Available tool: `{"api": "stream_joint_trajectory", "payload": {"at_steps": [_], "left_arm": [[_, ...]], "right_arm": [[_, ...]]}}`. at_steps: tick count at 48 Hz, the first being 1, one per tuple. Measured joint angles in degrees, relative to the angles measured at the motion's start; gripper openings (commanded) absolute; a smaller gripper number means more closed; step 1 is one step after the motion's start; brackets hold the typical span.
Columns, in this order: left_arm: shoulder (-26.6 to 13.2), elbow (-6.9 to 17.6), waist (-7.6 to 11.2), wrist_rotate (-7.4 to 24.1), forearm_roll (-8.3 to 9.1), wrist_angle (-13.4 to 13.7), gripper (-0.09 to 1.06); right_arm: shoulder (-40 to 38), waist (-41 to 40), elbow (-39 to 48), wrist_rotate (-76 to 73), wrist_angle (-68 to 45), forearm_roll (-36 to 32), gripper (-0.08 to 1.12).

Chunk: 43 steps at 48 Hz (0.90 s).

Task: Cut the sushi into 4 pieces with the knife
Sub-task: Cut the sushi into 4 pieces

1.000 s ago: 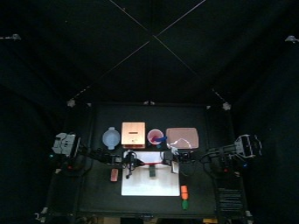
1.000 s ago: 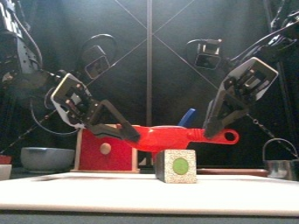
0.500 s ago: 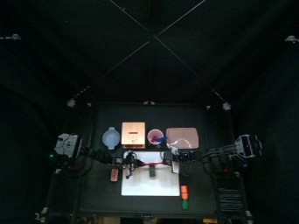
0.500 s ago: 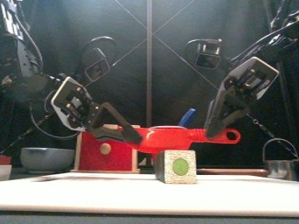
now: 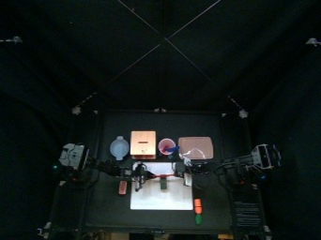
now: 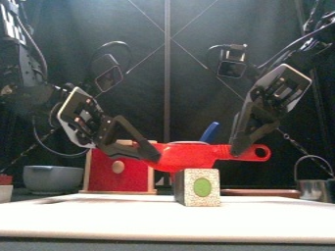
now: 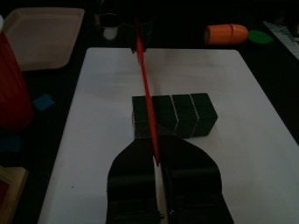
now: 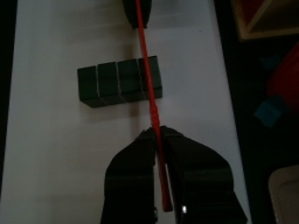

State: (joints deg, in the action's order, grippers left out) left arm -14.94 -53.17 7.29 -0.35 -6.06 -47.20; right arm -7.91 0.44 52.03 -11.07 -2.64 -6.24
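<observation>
You are looking at two black arms meeting over the middle of the surface, holding one red knife [image 6: 197, 152] level between them. The left tool [image 7: 156, 166] is pinching the blade end, its jaws pressed together on the thin red edge. The right tool [image 8: 163, 162] is pinching the handle end the same way.

The sushi roll [image 6: 198, 186] is lying on the white cutting board [image 6: 78, 218], right beneath the knife. From the front you are facing its end, pale with a green centre. From the wrist cameras it is showing as four dark blocks joined in one row, and the blade is crossing over the row near one end, along a seam between two blocks. You cannot tell whether the edge is touching the top of the roll or hanging just above it.

Behind the board, a blue-grey bowl [image 6: 50, 177], a wooden box with a red drawer front [image 6: 118, 169], a red cup [image 5: 167, 145] and a pink tray [image 5: 196, 147] are standing in a row.
</observation>
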Motion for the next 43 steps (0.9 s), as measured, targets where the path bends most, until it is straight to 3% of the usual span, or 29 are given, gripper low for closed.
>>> {"api": "stream_joint_trajectory", "payload": {"at_steps": [7,27,39,43], "left_arm": [[-0.4,0.7,1.14,0.1,-0.26,1.8,0.21],[-1.2,1.5,1.14,0.6,-1.49,4.1,0.21],[-1.6,1.6,0.7,0.7,-3.43,4.4,0.21],[-1.7,1.7,-0.26,0.8,-3.6,4.4,0.21]], "right_arm": [[1.9,1.1,-0.6,-0.1,0.0,0.1,0.09],[4.0,1.1,-1.1,-0.1,0.0,0.3,0.09],[6.3,0.7,-1.2,-0.1,0.0,0.5,0.09],[6.4,0.5,-1.2,-0.1,0.2,0.5,0.09]]}}
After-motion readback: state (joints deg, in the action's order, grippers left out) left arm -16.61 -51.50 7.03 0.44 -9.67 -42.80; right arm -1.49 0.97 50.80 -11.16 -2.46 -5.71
